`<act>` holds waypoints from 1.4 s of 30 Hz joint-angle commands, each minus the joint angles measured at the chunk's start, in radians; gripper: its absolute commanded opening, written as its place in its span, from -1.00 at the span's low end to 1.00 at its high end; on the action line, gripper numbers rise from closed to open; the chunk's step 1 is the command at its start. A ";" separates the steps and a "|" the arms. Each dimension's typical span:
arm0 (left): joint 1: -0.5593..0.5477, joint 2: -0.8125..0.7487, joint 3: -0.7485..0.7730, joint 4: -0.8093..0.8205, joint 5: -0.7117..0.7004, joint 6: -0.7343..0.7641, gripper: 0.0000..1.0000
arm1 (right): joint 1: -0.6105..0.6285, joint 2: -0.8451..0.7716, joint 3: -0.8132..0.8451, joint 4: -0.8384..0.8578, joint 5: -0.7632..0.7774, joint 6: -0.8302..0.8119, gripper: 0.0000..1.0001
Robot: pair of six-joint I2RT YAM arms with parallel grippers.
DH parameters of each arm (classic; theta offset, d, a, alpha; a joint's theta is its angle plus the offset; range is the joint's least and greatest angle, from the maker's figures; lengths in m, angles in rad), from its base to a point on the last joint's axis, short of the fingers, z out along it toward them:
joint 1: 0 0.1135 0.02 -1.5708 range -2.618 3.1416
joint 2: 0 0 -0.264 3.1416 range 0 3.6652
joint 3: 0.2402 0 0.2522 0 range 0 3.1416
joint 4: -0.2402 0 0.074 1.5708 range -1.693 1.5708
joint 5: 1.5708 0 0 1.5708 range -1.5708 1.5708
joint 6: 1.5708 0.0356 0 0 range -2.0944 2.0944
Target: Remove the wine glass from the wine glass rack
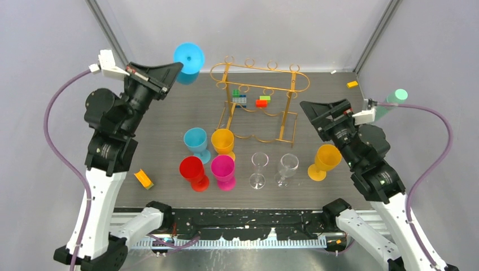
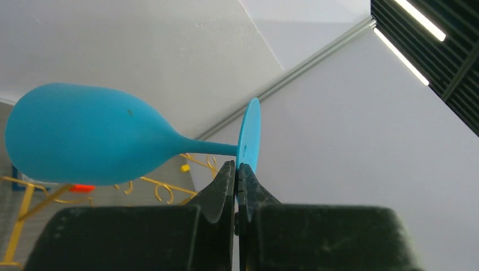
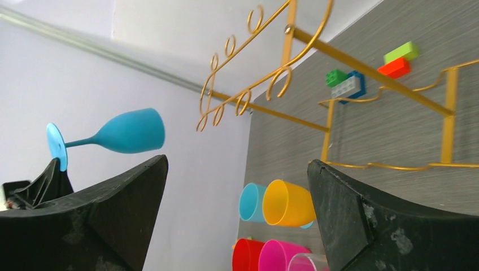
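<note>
A blue wine glass [image 1: 188, 61] [image 2: 85, 135] [image 3: 127, 132] hangs in the air upside down, left of the gold wire wine glass rack [image 1: 260, 68] [image 2: 21, 217] [image 3: 367, 69]. My left gripper [image 1: 179, 66] [image 2: 237, 166] is shut on the rim of its round foot. The bowl points down, clear of the wire. I see no glass hanging on the rack. My right gripper [image 1: 316, 110] [image 3: 237, 169] stands wide open and empty, just right of the rack, its fingers facing left.
In front of the rack stand a blue [image 1: 196, 141], an orange [image 1: 222, 141], a red [image 1: 193, 172], a pink [image 1: 223, 171] and two clear glasses [image 1: 258, 169]. Another orange glass [image 1: 325, 161] stands by the right arm. Toy bricks [image 1: 240, 97] lie under the rack, an orange block [image 1: 144, 178] front left.
</note>
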 commanded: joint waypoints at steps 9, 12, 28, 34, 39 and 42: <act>0.002 -0.177 -0.372 0.248 0.270 -0.582 -1.00 | 0.013 0.205 -0.199 0.753 -0.443 0.283 0.99; 0.002 -0.210 -0.412 0.283 0.288 -0.659 -1.00 | 0.040 0.244 -0.219 0.823 -0.462 0.310 0.99; -0.001 -0.335 -0.438 0.276 0.322 -0.835 -1.00 | 0.236 0.418 -0.179 1.007 -0.414 0.292 0.99; -0.001 -0.351 -0.424 0.273 0.325 -0.866 -1.00 | 0.309 0.477 -0.199 1.382 -0.452 0.332 0.93; -0.001 -0.362 -0.416 0.262 0.318 -0.871 -1.00 | 0.325 0.491 -0.184 1.524 -0.479 0.374 0.91; -0.001 -0.369 -0.423 0.257 0.312 -0.874 -1.00 | 0.332 0.496 -0.172 1.529 -0.491 0.384 0.87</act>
